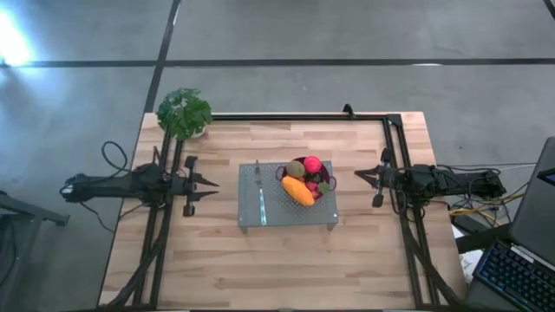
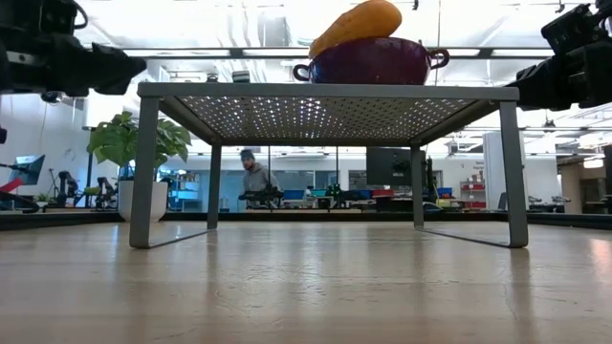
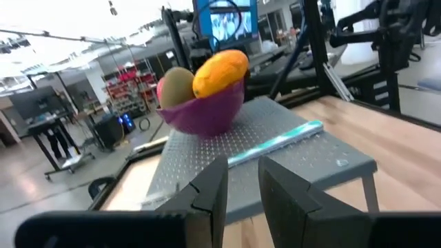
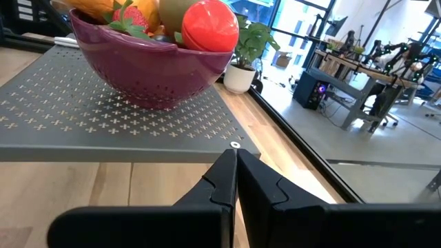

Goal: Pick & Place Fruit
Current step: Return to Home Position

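Observation:
The fruit lies piled in a purple bowl (image 1: 330, 179) on the right part of a grey perforated stand (image 1: 260, 217). It includes an elongated orange piece (image 1: 297, 191), a pink-red ball (image 1: 312, 163), a brown-green oval (image 1: 296, 169) and red strawberries (image 1: 323, 185). The left wrist view shows the orange piece (image 3: 220, 71) and the oval (image 3: 177, 86) above the bowl's rim. My left gripper (image 1: 215, 186) hovers open, left of the stand, pointing at it. My right gripper (image 1: 355, 176) hovers shut just right of the bowl (image 4: 148, 69), touching nothing.
A slim fork (image 1: 262, 198) lies on the left part of the stand. A potted plant (image 1: 184, 113) stands at the table's far left corner. Black frame rails (image 1: 299, 116) run along the far edge and both sides. A keyboard (image 1: 519, 269) sits off the table's right.

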You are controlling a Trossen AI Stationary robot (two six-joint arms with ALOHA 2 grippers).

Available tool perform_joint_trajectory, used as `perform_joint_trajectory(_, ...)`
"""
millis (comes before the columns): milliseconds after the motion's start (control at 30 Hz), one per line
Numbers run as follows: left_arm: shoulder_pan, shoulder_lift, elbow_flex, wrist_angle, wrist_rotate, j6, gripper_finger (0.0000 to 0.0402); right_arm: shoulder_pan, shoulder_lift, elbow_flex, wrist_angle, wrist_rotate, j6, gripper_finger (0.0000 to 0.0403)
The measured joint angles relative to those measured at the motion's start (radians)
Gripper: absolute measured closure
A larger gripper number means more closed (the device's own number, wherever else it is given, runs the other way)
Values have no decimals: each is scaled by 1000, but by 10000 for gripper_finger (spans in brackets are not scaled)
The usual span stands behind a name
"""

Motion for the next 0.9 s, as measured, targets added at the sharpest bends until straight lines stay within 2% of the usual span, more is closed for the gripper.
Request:
perform_joint_trajectory(333,0,-111,-51,-21,-4,-46,314,0,0,0,0,0,0,394)
perform_joint_trajectory(900,0,-87,-52,-16,-4,-48,314,0,0,0,0,0,0,394)
